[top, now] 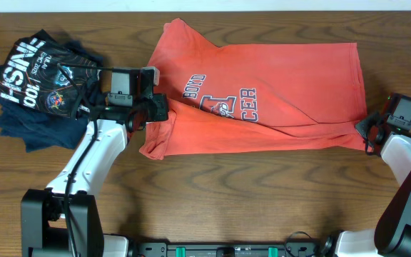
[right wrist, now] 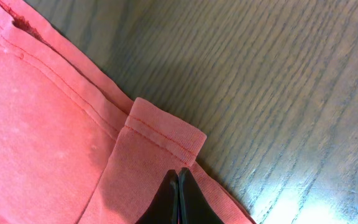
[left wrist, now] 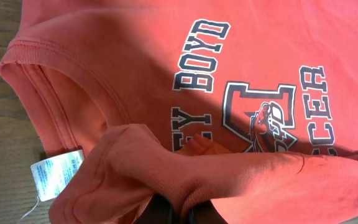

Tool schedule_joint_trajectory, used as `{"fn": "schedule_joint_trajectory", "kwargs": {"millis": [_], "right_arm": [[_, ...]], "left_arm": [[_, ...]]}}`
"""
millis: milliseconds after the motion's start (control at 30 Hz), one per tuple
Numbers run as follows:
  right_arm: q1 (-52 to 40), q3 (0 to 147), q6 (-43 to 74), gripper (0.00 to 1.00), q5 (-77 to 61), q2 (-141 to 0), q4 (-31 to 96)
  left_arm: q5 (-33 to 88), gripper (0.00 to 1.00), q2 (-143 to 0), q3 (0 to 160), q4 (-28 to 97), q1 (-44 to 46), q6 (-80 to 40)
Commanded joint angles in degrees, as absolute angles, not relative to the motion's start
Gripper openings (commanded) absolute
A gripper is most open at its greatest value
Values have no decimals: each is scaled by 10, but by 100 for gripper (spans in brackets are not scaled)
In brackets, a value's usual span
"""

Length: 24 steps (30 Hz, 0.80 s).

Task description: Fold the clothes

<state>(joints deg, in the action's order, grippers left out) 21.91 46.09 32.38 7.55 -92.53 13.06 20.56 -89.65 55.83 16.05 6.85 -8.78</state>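
Overhead: red-orange T-shirt (top: 277, 78) on wood tbl (top: 262, 203)

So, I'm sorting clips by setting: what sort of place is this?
Likely a robotics lab bench, not a home: the left gripper pinches and the right gripper is over a T-shirt on a wood table, with dark shirts heaped beside.
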Motion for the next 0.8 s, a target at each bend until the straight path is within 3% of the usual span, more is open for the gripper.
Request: {"fn": "schedule_joint_trajectory", "kwargs": {"millis": [0, 133, 233, 767], "right_arm": [[223, 457, 316, 1, 88, -919, 133], [223, 457, 316, 3, 88, -919, 138], [223, 457, 316, 19, 87, -919, 152], [221, 457, 335, 22, 86, -922, 130]], "left_arm": [[198, 6, -901, 557, 160, 68, -80], [198, 6, -901, 557, 160, 68, -80], [198, 6, -901, 557, 160, 68, -80], [198, 5, -901, 557, 160, 68, -80]]}}
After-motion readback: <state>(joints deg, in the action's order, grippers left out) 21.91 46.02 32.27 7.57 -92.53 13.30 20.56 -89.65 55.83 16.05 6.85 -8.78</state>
